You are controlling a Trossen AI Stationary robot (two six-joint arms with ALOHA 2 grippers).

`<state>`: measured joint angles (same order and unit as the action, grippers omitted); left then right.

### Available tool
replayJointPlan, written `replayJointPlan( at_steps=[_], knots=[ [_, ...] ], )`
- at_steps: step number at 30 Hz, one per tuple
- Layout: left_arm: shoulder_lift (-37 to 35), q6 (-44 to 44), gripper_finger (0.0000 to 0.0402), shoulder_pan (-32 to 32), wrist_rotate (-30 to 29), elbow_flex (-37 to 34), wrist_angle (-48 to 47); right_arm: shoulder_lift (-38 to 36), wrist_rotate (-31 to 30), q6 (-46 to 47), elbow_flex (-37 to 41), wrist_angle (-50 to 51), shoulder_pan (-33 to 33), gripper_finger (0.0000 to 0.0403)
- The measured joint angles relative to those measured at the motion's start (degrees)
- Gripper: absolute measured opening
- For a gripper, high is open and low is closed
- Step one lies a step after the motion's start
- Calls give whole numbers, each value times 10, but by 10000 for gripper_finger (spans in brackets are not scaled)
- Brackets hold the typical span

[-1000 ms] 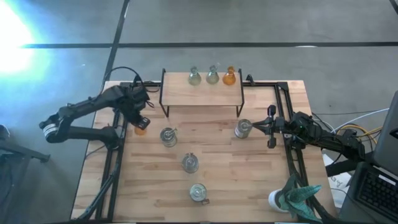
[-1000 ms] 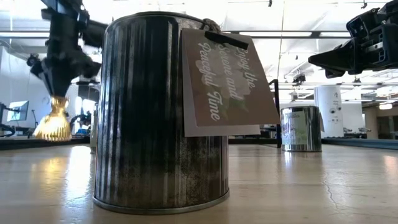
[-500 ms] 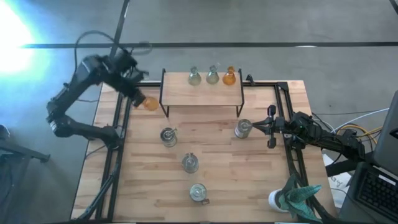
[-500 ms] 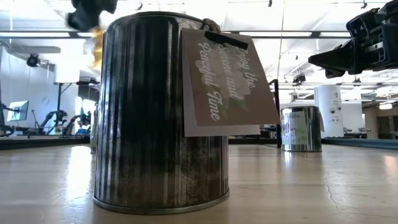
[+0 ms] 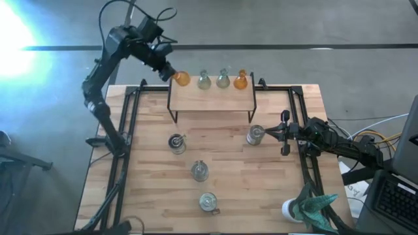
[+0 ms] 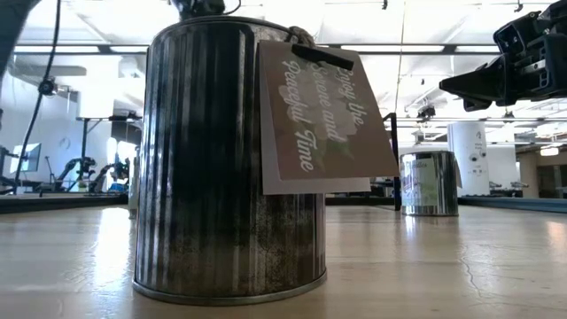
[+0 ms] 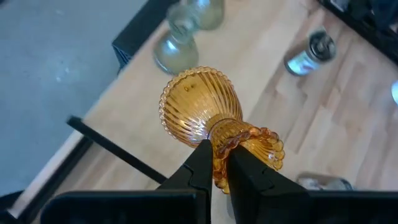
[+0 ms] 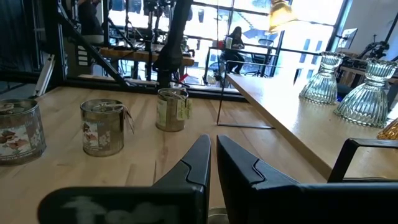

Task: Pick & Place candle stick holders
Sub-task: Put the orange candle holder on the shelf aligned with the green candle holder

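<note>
Reading "Peaceful Time", a jar's tag [image 6: 323,120] hangs while the left end effector [image 7: 219,169] grips an amber holder [image 7: 208,115].

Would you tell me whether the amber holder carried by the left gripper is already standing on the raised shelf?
No, the left gripper holds the amber holder in the air, tilted sideways, at the raised shelf's left end.

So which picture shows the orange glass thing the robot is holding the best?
The left wrist view: the amber holder is large in the middle of the frame, pinched at its stem by the left gripper. The high view shows it small above the raised shelf's end. The right wrist view catches only a glimpse; the low view misses it.
</note>
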<state>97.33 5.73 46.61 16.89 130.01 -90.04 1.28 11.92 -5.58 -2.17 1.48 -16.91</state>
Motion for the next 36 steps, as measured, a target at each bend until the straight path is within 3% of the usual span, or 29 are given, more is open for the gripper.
replayJointPlan(
  at_steps=[4, 13, 24, 36],
  knots=[
    [33, -9, 30, 22, 0, 22, 0, 0, 0, 0, 0, 0, 0, 22],
    [77, -29, 30, 67, 5, -2, 0, 0, 0, 0, 0, 0, 0, 22],
    [137, -25, 30, 68, 11, -7, 1, 0, 0, 0, 0, 0, 0, 22],
    [148, -26, 30, 70, -5, -8, 30, 0, 0, 0, 0, 0, 0, 22]
  ],
)
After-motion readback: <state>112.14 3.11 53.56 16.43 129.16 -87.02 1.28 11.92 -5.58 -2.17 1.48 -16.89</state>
